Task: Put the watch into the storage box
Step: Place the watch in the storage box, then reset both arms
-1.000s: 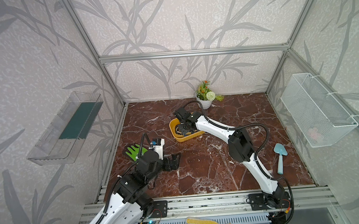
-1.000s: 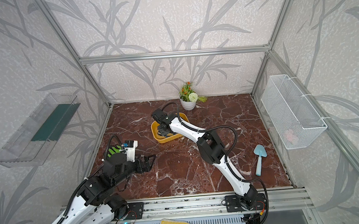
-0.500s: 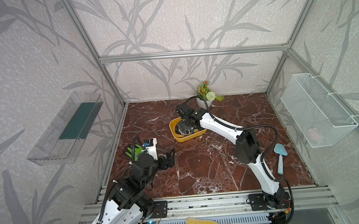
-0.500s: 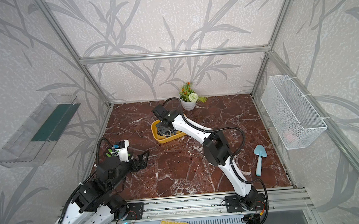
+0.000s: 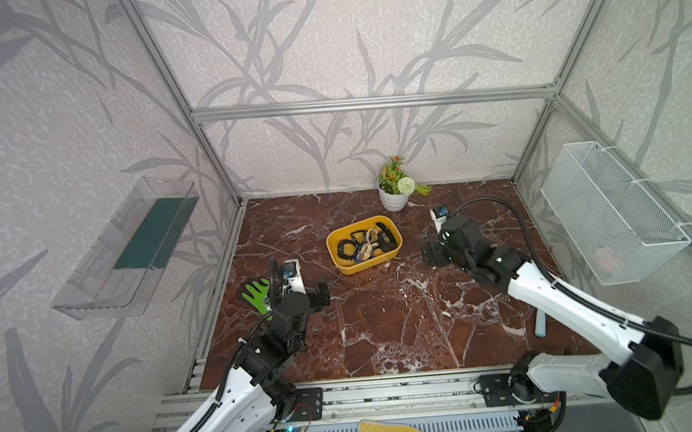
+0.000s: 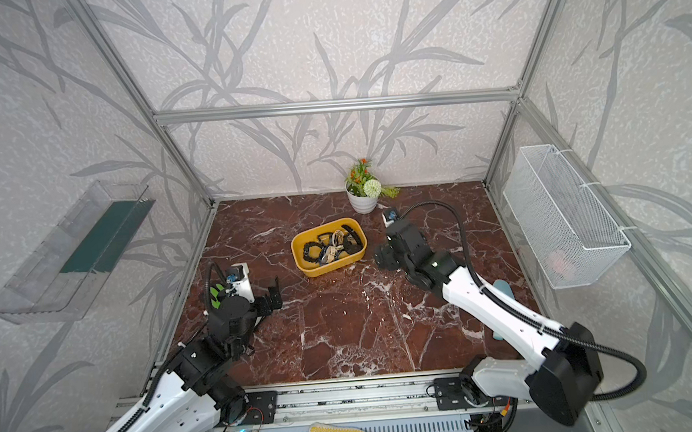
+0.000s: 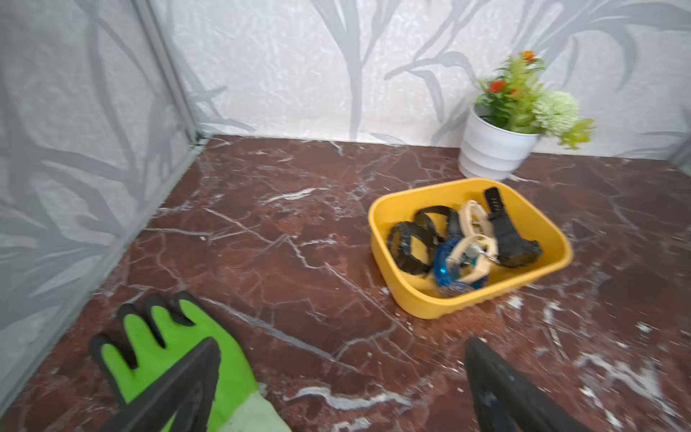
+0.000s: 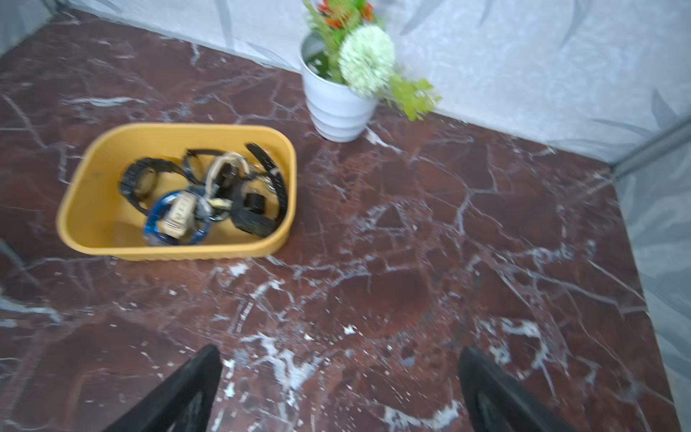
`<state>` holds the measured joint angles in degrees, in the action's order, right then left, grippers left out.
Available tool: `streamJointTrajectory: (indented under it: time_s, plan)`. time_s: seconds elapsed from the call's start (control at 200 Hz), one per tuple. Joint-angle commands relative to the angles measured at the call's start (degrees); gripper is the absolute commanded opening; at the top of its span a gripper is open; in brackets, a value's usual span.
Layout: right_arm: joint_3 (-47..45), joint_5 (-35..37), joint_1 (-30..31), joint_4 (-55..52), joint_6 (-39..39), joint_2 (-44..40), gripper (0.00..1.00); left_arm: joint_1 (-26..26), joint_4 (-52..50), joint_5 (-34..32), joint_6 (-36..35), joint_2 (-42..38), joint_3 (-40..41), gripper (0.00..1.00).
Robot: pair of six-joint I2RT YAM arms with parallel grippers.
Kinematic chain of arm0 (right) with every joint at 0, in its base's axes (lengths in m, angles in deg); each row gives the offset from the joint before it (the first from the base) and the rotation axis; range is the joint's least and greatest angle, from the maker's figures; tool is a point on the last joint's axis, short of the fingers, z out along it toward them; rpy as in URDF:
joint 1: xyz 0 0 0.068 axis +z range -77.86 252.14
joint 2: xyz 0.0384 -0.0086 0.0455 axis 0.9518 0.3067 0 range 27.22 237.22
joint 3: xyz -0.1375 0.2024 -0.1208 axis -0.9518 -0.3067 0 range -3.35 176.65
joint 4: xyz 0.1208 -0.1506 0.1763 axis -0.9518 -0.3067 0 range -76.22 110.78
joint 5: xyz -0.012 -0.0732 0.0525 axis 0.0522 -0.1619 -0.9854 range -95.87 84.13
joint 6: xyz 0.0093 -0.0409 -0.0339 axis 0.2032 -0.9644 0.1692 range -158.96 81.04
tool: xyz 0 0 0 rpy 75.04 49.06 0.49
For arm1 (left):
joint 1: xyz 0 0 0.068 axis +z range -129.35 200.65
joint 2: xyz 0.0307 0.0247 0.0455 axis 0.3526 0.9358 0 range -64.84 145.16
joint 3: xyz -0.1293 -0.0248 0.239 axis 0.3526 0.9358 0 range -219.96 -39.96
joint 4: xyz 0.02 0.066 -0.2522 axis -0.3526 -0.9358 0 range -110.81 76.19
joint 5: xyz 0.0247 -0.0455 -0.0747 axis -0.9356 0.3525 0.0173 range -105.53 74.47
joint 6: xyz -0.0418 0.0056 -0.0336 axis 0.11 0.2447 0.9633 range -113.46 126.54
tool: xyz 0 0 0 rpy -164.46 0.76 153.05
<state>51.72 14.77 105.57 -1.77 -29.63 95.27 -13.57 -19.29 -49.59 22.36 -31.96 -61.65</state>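
The yellow storage box (image 5: 364,266) (image 6: 328,271) stands mid-table, towards the back. Several watches (image 5: 363,243) (image 7: 463,254) (image 8: 175,215) lie tangled inside it, with black, beige and blue straps. My right gripper (image 5: 431,255) (image 8: 340,351) hangs open to the right of the box, apart from it, with only bare marble between its fingers. Open too, my left gripper (image 5: 295,290) (image 7: 342,344) sits at the front left, well short of the box. One of its fingers (image 7: 187,377) is over a green glove (image 7: 160,336).
A white flower pot (image 5: 393,199) stands just behind the box. The green glove (image 5: 255,293) lies by the left wall. A light blue tool (image 5: 540,325) peeks out beside the right arm. A wire-mesh basket (image 5: 610,211) and a clear tray (image 5: 130,249) hang on the side walls.
My right gripper was shut inside the box. It has opened and pulled back to the box's right. The left arm has stayed about where it was, at the front left.
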Motion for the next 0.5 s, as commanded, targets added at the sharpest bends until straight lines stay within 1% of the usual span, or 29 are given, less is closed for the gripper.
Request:
streamJointTrajectory:
  time_s: [0.0,0.045,0.08,0.12,0.18,0.245,0.3,0.35,0.385,0.445,0.495]
  plan:
    - [-6.89,4.94,-6.32,3.14,0.3,-4.48,0.99,6.35,13.48,-5.74,-6.4,-0.17,5.45,0.99]
    - [-9.32,5.03,-8.66,6.53,0.52,-5.23,0.99,10.44,14.54,-4.21,-5.73,0.38,7.01,0.99]
    - [-11.03,7.86,-9.01,10.22,-0.78,-5.3,0.99,13.27,16.03,-3.32,-5.51,0.76,7.94,0.99]
    - [-13.61,11.04,-9.12,15.89,-2.95,-4.93,0.99,16.15,17.13,-0.75,-6.61,0.9,8.37,0.99]
    - [-17.07,12.87,-10.13,23.57,-5.42,-3.78,0.99,19.36,21.28,1.78,-7.69,2.35,9.63,0.99]
    - [-19.35,14.36,-11.67,28.35,-5.84,-1.89,0.99,22.66,24.29,4.32,-7.82,5.96,10.33,0.99]
    - [-22.63,15.17,-12.85,34.91,-7.71,-0.23,0.99,25.34,25.25,6.15,-7.36,10.4,9.8,0.99]
    - [-27.47,13.9,-14.31,44.7,-10.81,1.1,0.99,27.48,28.02,8.97,-6.49,15.42,9.37,0.99]
    - [-30.21,12.83,-15.73,50.19,-11.22,1.91,0.99,28.35,31.13,10.8,-6.67,19.21,8.93,0.99]
    - [-32.71,10.98,-18.26,55.07,-10.05,3.31,0.99,28.62,36.61,11.4,-8.81,26.48,7.58,0.99]
    - [-33.75,9.79,-19.22,58.69,-10.42,5.04,0.99,28.81,39.73,11.29,-9.91,32.51,5.68,0.99]
